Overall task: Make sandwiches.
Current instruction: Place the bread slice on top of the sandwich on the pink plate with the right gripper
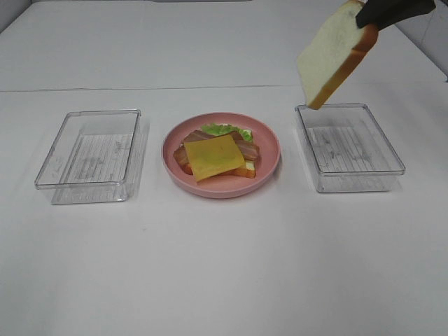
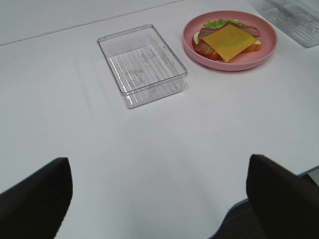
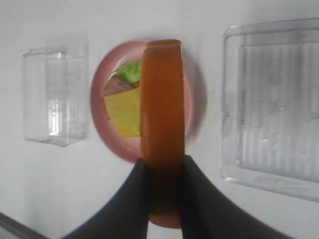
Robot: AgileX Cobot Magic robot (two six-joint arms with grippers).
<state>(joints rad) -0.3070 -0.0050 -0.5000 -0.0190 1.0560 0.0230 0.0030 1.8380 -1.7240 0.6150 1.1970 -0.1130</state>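
On the pink plate lies a part-built sandwich: a bread slice at the bottom, green lettuce, bacon strips and a yellow cheese square on top. It also shows in the left wrist view and in the right wrist view. My right gripper is shut on a second bread slice, held high above the right tray; the right wrist view shows its orange crust edge between the fingers. My left gripper is open and empty, high over the near table.
A clear plastic tray stands left of the plate and another right of it; both hold nothing. The left tray also shows in the left wrist view. The white table's front edge is close to the left gripper.
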